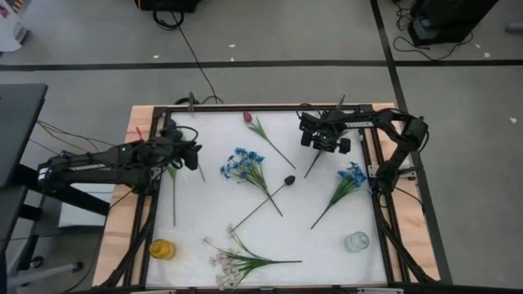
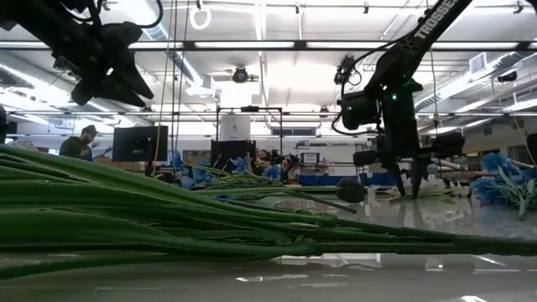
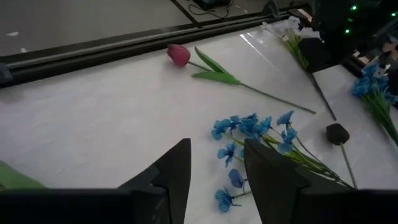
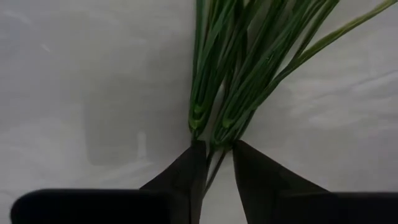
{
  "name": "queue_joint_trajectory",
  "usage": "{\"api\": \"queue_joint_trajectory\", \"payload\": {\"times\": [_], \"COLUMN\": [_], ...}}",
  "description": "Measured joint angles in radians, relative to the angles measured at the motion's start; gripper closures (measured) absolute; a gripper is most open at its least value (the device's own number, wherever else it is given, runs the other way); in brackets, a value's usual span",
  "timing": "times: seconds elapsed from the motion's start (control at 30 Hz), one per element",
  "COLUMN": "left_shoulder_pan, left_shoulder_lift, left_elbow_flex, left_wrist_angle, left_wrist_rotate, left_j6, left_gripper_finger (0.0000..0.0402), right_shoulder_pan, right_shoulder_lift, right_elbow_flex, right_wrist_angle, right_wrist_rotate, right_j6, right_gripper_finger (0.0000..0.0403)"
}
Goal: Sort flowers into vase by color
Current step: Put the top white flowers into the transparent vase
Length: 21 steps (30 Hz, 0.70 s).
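Green stems [image 2: 151, 222]: they lie flat on the white table [image 1: 212, 204], right in front of the low camera, and fill the near part of that view.
White spray [image 1: 241, 261]: it lies at the near edge of the table, between the yellow vase [image 1: 162, 249] and the clear vase [image 1: 356, 242]. It is nearer the yellow vase.
Blue bunch [image 1: 245, 167]: it lies well behind the yellow vase, about in the middle of the table, and its stem runs to the right.
Second blue bunch [image 1: 350, 180]: it lies just behind the clear vase, far to the right of the yellow vase.
Black bud [image 1: 288, 180]: it lies between the two blue bunches. Its thin stem points back toward the white spray.
Red tulip [image 1: 248, 118]: it lies at the far edge of the table, well away from the yellow vase.
Right gripper [image 4: 216, 163]: it is at the far right of the table, well away from the yellow vase. Its jaws are closing around thin green stems [image 4: 214, 171] just below the leaf ends.
Left gripper [image 3: 214, 168]: it hangs over the table far behind the yellow vase, beside the first blue bunch. Its jaws are spread apart and hold nothing.
Person [image 2: 80, 143]: far off in the room behind the table.
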Motion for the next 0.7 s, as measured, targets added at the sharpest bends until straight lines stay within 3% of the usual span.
{"api": "queue_joint_trajectory", "payload": {"times": [0.3,0.7], "left_shoulder_pan": [0.000,0.000], "left_shoulder_lift": [0.012,0.012], "left_elbow_flex": [0.000,0.000], "left_wrist_angle": [-0.001,-0.001], "left_wrist_rotate": [0.000,0.000], "left_j6": [-0.024,-0.020], "left_gripper_finger": [0.0249,0.0249], "right_shoulder_pan": [0.023,0.081], "right_shoulder_lift": [-0.021,-0.038], "right_elbow_flex": [-0.006,-0.008], "right_wrist_angle": [0.026,0.030], "right_wrist_rotate": [0.030,0.068], "right_j6": [-0.065,-0.120], "right_gripper_finger": [0.0391,0.0398]}}
